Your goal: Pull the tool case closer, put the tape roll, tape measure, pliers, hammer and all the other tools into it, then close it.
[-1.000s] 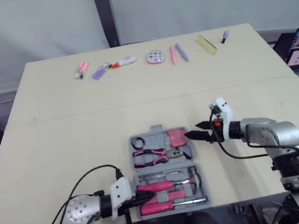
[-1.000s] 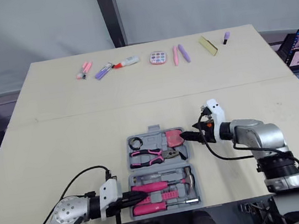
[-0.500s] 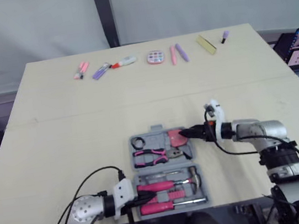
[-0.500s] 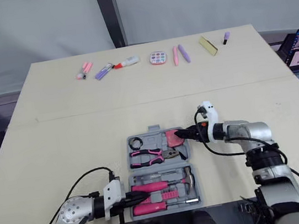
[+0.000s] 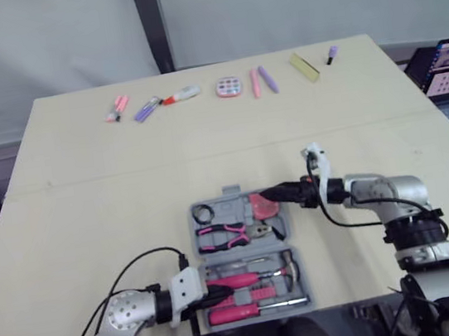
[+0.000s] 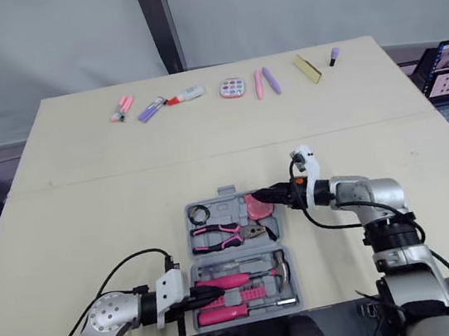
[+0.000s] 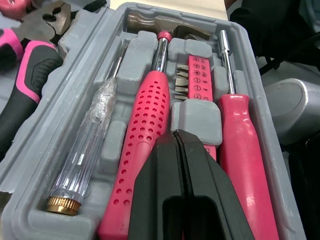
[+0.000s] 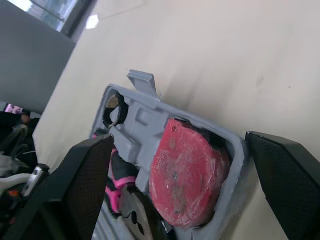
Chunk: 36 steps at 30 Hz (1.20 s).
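Fingers on your left gripper are pressed together with nothing between them, and they reach in over the near left end of the tool case, which lies open and flat near the front edge of the table. Their tips sit above the near half, between the red handle of the hammer and the pink screwdriver; you cannot tell whether they touch the tray. A clear-handled tester screwdriver lies on the hammer's other side, and a pink bit holder sits just past the fingertips. In the far half of the case, the pliers lie across the middle, the black tape roll is in the far left corner, and the red tape measure fills the far right corner. Your right gripper comes in from the right at that corner, its fingers spread wide to either side of the tape measure and holding nothing. Well beyond the case, along the far edge of the table, a row of markers and pens lies spread out, apart from everything else
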{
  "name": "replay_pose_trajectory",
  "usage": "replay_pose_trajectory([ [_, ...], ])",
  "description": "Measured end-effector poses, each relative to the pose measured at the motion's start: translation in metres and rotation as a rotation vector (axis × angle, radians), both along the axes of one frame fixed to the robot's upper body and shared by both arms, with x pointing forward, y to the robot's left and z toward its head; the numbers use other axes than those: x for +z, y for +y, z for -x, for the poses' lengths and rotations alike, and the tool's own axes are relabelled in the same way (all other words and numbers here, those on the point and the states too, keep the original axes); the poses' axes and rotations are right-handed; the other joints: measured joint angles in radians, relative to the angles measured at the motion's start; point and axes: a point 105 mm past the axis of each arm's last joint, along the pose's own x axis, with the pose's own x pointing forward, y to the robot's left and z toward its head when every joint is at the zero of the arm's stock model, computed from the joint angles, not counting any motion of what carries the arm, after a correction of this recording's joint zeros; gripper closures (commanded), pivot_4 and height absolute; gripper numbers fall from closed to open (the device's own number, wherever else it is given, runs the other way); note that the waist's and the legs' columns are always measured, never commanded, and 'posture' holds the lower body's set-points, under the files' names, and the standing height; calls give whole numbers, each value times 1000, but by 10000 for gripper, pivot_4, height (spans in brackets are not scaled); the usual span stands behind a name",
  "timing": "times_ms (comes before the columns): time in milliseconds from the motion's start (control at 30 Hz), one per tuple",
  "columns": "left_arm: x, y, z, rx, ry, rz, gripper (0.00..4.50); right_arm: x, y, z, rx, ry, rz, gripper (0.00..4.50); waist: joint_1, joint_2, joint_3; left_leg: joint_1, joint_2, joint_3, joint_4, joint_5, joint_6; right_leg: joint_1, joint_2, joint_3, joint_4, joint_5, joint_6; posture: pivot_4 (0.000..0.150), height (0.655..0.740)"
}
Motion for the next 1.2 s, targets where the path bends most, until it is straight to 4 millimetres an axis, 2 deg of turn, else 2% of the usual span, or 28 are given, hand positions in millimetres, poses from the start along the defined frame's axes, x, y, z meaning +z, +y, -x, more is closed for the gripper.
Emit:
replay_pose_trajectory([
  [133,0,0,0,-3,1,-1,45000,-7,-5,3,-8,11,21,470,0,0,0,0,0,-1,0,0,0,0,0,0,-1,0,0,1500,7400],
  [233,0,-1,0,-8,1,-1,45000,-20,-7,4,-29,12,83,470,0,0,0,0,0,-1,0,0,0,0,0,0,-1,0,0,1500,7400],
  [433,-1,-2,-1,-13,1,-1,45000,-33,-6,2,-33,22,130,470,2,1,-1,1,-1,-1,1,0,0,1,0,0,-1,0,0,1500,7400],
  [800,-2,-3,-2,-13,4,0,45000,-34,-7,3,-40,57,112,470,6,2,-3,2,-1,-2,1,0,0,5,0,0,-5,0,0,1500,7400],
  [967,-1,-3,-2,-9,2,0,45000,-30,4,9,-19,132,16,470,2,3,-2,2,-1,-2,1,0,0,5,0,0,-5,0,0,1500,7400],
  [1100,-1,-4,-3,5,-4,3,45000,-7,15,17,55,100,-45,470,3,5,-1,2,-1,-2,1,0,0,5,0,0,-5,0,0,1500,7400],
  [1200,0,-5,-4,14,-8,1,45000,7,13,25,99,56,-29,470,7,5,-1,1,-1,-2,1,0,0,5,0,1,-7,0,0,1500,7400],
])
